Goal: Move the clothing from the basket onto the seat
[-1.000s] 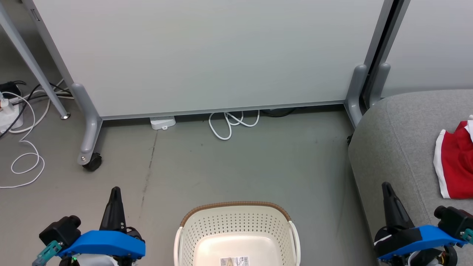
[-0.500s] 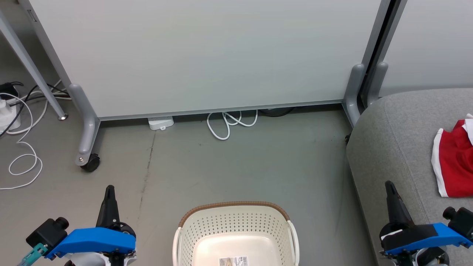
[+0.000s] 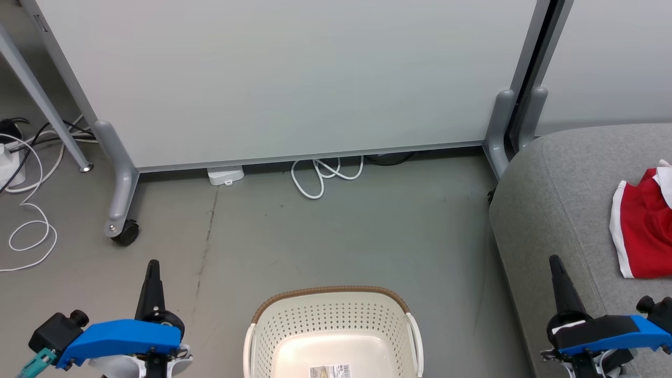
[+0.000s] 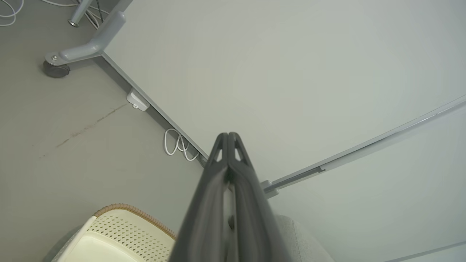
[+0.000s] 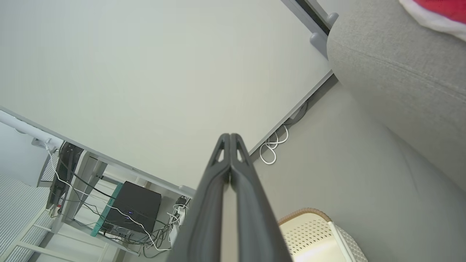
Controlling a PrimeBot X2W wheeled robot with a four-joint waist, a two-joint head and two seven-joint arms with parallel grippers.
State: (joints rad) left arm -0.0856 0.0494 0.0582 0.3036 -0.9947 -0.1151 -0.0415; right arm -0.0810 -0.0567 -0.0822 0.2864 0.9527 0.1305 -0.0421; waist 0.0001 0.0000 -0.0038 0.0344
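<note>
The cream perforated basket (image 3: pixel 333 336) with a brown rim stands on the floor at the bottom centre; its visible inside holds just a label. Red clothing (image 3: pixel 643 231) with white trim lies on the grey seat (image 3: pixel 551 210) at the right edge. My left gripper (image 3: pixel 152 268) is shut with nothing in it, left of the basket. My right gripper (image 3: pixel 555 262) is shut and empty, over the seat's front edge. The left wrist view has the shut left gripper (image 4: pixel 228 136) above the basket (image 4: pixel 120 236). The right wrist view has the shut right gripper (image 5: pixel 230 137), the seat (image 5: pixel 393 72) and clothing (image 5: pixel 440 11).
A pale partition panel (image 3: pixel 294 79) on grey wheeled feet (image 3: pixel 119 199) stands behind the basket. White cables (image 3: pixel 323 176) lie at its base, and more cables (image 3: pixel 26 210) at the left. A computer box and wiring (image 5: pixel 131 211) sit under a desk.
Both grippers have stayed at about the same height in the head view, the left drifting left. The whole picture has shifted slightly, so the camera moved. Basket and clothing stay put.
</note>
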